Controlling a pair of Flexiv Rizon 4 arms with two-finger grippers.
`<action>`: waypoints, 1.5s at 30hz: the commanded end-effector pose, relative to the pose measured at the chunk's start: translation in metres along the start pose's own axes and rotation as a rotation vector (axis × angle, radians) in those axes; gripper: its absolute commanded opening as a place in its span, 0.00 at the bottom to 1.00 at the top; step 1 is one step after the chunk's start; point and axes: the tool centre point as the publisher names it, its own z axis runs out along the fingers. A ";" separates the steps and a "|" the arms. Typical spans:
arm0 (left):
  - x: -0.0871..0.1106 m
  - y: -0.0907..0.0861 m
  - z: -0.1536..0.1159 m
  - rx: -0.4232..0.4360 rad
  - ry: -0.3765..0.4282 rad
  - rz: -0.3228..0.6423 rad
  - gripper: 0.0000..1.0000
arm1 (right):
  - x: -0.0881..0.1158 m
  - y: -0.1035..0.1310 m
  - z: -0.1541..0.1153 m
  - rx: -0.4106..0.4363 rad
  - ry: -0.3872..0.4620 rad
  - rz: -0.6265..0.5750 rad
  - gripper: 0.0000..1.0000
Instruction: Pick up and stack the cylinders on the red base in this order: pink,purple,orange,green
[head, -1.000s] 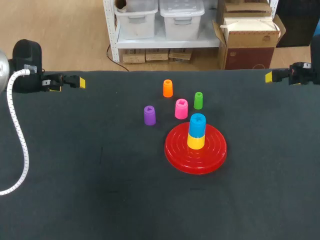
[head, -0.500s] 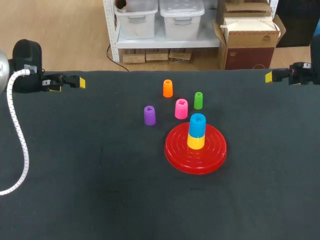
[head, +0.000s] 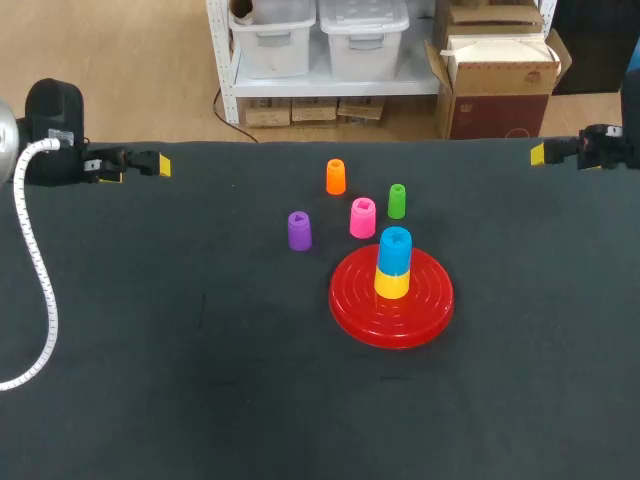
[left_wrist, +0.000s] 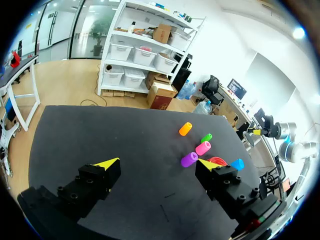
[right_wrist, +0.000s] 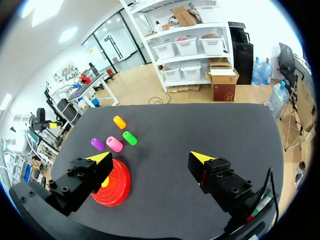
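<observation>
Holding our left gripper (left_wrist: 156, 162) and right gripper (right_wrist: 150, 156) open, empty, we see the pink cylinder (head: 362, 218) near the red base (head: 352, 305).

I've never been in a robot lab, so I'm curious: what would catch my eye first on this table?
First, the bright red base near the middle of the table, bearing a blue cylinder on a yellow cylinder. Just beyond it stand four loose ones: pink cylinder, green cylinder, orange cylinder, purple cylinder. The left end effector and right end effector are open at the far corners, holding nothing.
</observation>
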 end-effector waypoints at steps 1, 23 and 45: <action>-0.002 -0.001 0.001 -0.006 0.007 -0.002 1.00 | 0.000 0.001 0.000 0.004 0.001 0.000 1.00; -0.002 -0.001 0.001 -0.006 0.007 -0.002 1.00 | 0.000 0.001 0.000 0.004 0.001 0.000 1.00; 0.018 -0.055 0.004 0.383 -0.236 0.823 1.00 | 0.000 0.001 0.000 0.004 0.001 0.000 1.00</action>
